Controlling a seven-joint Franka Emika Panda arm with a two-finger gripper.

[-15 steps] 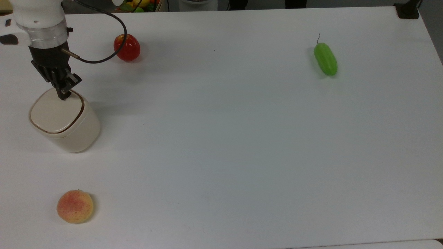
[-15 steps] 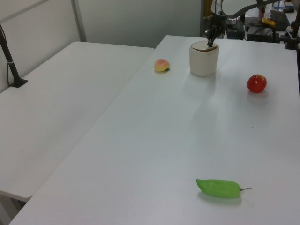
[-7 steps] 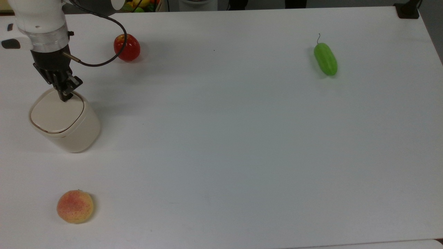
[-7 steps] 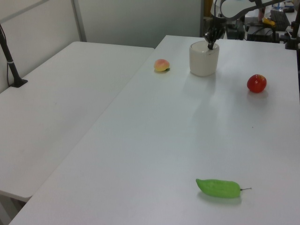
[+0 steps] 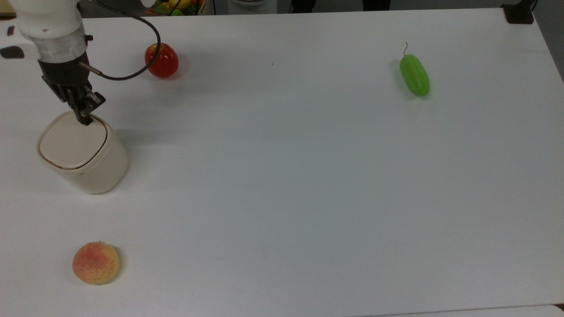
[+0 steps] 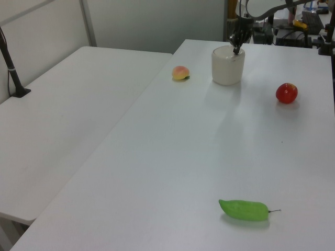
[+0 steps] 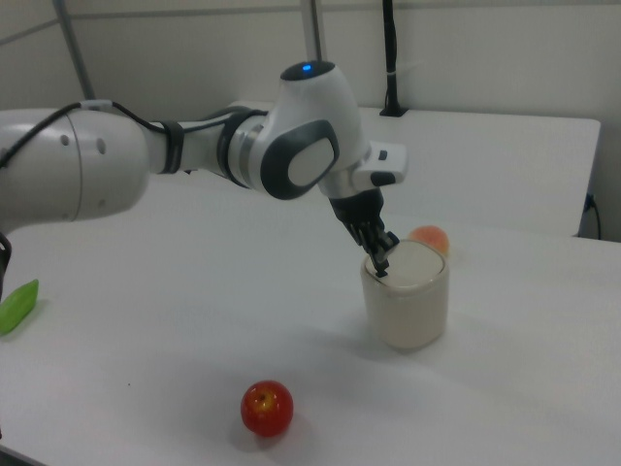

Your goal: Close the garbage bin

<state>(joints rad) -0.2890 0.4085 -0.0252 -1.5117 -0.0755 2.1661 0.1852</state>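
The cream-beige garbage bin (image 5: 88, 165) stands at the top view's left on the white table (image 5: 291, 176). Its rounded-square lid (image 5: 72, 141) lies flat, with a thin dark line around the rim. My gripper (image 5: 83, 119) points down with its black fingers shut together and nothing between them. Its tip sits at the lid's far edge, touching it or just above it. In the left view the garbage bin (image 6: 227, 67) is at the table's far end with the gripper (image 6: 236, 50) at its top. In the right view the gripper (image 7: 379, 266) meets the near-left rim of the garbage bin (image 7: 408, 306).
A red apple (image 5: 161, 60) lies behind the bin, under the arm's black cable (image 5: 150, 48). A peach (image 5: 95, 263) sits near the front left edge. A green cucumber (image 5: 414, 75) lies far right. A second white table (image 6: 68, 104) adjoins in the left view.
The lid has gone down: the wide dark gap along its rim one second ago has shrunk to a thin line. The gripper tip has since shifted slightly toward the lid's far edge.
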